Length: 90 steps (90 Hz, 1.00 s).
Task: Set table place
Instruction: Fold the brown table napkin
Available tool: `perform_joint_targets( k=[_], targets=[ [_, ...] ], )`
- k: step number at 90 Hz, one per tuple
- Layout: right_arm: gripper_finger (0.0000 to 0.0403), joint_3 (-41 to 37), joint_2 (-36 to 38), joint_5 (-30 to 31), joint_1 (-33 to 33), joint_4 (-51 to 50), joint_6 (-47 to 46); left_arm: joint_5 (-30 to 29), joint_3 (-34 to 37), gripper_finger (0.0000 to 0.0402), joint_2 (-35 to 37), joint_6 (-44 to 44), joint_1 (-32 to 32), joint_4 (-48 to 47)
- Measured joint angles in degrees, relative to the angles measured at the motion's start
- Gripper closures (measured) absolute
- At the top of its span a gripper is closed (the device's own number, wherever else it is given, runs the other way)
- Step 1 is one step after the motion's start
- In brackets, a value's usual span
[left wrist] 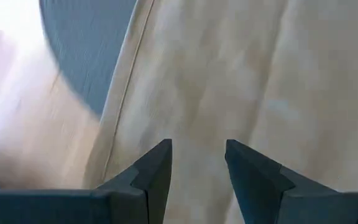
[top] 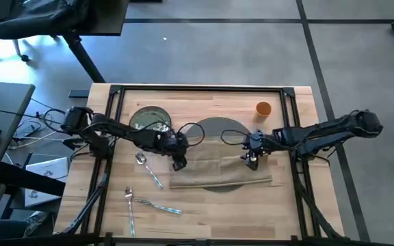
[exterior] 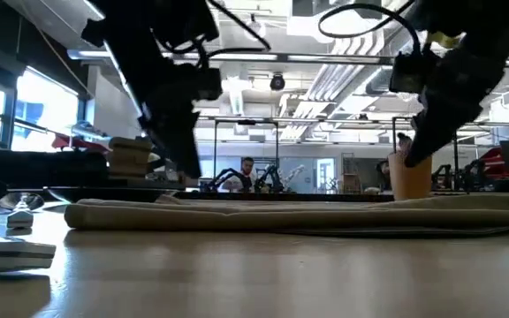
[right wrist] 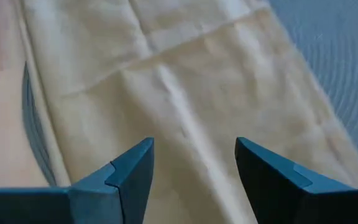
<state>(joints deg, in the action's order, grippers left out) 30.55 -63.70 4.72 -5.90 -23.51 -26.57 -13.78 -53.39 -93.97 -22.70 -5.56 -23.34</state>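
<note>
Left end effector (top: 178,164) spread, hovering over napkin (top: 219,172) left edge. Napkin lies across the middle of grey mat (top: 214,130) on surface (top: 204,219). Right end effector (top: 252,161) spread over right edge. I'd pinch both edges evenly, lift together.

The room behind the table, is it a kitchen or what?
Probably a robot lab or workshop, not a kitchen. Behind the table the low view shows bare ceiling pipes, more robot arms on benches, and a person working there.
</note>
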Motion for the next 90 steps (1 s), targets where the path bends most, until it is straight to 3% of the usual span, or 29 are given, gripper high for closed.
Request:
perform_joint_targets(
  k=[35, 90],
  targets=[
    [0.0199, -0.30, 0.03, -4.20, -2.77, -0.49, -0.12, 8.70, 0.89, 0.0267, 0.04, -6.66, -5.22, -1.05],
    [0.0198, -0.43, -3.08, -2.03, -18.84, -0.26, -1.33, 8.79, 1.31, 0.0267, -3.80, -12.32, -15.71, 1.23]
  ],
)
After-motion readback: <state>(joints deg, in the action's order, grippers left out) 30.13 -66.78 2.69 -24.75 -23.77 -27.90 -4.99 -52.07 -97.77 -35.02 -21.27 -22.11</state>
